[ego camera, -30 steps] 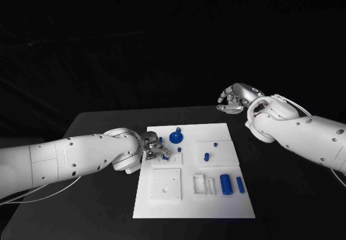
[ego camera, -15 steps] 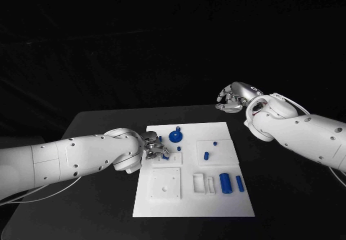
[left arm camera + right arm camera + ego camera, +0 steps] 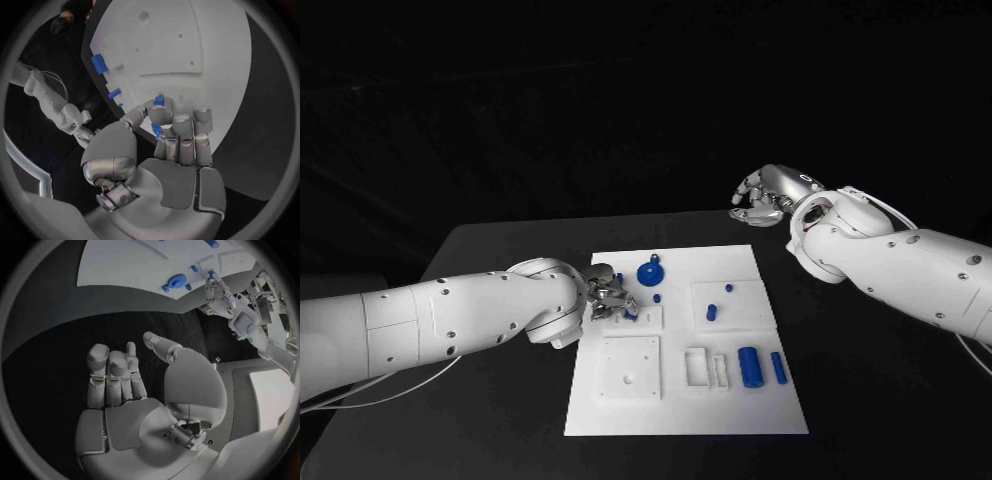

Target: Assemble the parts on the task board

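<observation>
From my remote station I see a matte black desk (image 3: pixel 488 250) with a flat white task board (image 3: pixel 733 410), its long side running away from the robot. My left hand (image 3: pixel 607 297), jointed silver metal, sits over the board's left edge, fingers curled round a small blue part (image 3: pixel 156 129); how firmly it is held I can't quite tell. A round blue knob (image 3: pixel 651 272) lies near the far edge, two blue cylinders (image 3: pixel 750 367) lengthwise near the right. My right hand (image 3: pixel 769 195) hangs beyond the board, fingers curled in, holding nothing.
</observation>
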### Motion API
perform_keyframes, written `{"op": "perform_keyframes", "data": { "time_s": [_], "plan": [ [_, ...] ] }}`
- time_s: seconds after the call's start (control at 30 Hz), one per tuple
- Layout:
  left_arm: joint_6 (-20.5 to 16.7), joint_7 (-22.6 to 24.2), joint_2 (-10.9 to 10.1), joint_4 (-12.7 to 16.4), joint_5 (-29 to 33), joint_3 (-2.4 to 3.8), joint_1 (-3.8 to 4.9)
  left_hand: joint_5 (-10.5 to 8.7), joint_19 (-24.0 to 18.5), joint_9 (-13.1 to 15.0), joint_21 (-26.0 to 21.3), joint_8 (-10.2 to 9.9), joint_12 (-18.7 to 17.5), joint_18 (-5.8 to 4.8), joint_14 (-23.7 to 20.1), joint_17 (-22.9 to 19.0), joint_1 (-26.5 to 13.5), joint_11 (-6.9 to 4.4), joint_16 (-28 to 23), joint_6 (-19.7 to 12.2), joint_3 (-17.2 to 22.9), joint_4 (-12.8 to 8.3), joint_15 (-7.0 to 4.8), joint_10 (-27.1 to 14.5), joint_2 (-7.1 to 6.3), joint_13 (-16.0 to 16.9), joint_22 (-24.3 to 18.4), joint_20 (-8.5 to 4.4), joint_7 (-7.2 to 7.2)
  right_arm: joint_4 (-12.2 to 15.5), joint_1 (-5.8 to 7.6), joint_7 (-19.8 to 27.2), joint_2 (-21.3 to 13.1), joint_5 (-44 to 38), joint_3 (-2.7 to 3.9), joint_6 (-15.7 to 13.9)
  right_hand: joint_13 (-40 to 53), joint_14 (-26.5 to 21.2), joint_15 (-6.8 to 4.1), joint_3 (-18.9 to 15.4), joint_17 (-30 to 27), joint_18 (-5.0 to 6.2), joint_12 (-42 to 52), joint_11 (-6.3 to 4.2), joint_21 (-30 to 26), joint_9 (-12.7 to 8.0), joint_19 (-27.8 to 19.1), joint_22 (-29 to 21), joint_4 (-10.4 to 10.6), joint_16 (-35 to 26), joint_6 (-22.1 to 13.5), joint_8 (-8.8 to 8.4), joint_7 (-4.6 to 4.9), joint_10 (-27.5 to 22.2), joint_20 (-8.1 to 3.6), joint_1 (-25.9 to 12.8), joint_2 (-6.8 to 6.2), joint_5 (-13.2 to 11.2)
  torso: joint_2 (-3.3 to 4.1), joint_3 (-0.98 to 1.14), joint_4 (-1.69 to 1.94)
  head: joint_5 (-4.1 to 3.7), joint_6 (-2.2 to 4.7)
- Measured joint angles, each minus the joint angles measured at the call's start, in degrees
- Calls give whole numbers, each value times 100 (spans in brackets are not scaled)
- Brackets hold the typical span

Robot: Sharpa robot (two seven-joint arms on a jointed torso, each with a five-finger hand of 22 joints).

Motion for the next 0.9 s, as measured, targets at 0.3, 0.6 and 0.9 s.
{"op": "perform_keyframes", "data": {
  "time_s": [0.3, 0.6, 0.9],
  "plan": [
    [21, -4, 8, 17, -15, -4, -9, -5, 0, 2, 22, -28, 25, 0, 0, -1, 1, 1, 23, 0, -8, 4, 0, -2, -1, 0, 0, 0, 0, -1, 0, -4, 6, 3, 0, 16, -5, 0, 0, 0, 0, 0, 0, 0, 0, 0, 0, 0, 0, 0, 1, 0, 0, 0, 0, 0, 0, 0, -1, 1, 2, -8, -5],
    [30, -5, 12, 26, -63, -3, -10, -8, 0, 6, 45, -32, 48, -1, 0, -1, 1, 2, 23, 0, -15, 0, 0, -3, -1, -1, 0, 0, 0, -1, 0, -7, 4, 5, 0, 30, -5, 0, 0, 0, 0, 0, 0, 0, 0, -5, 1, 0, 0, 1, 6, 0, -5, 0, 1, 0, 0, 0, -2, 3, 3, -14, -11],
    [49, -8, 17, 23, -107, -3, -11, -72, 0, 31, 45, -32, 87, -1, 0, -16, 8, 11, 45, 0, -5, 23, 0, -11, -8, -17, 0, 0, 0, 6, 0, -7, 9, 8, 0, 41, -4, 0, 0, -16, 0, 0, 0, 0, 0, -4, 3, 1, 16, 1, 18, 0, 3, 0, 3, 0, 0, 0, -2, 3, 2, -15, -7]
  ]
}}
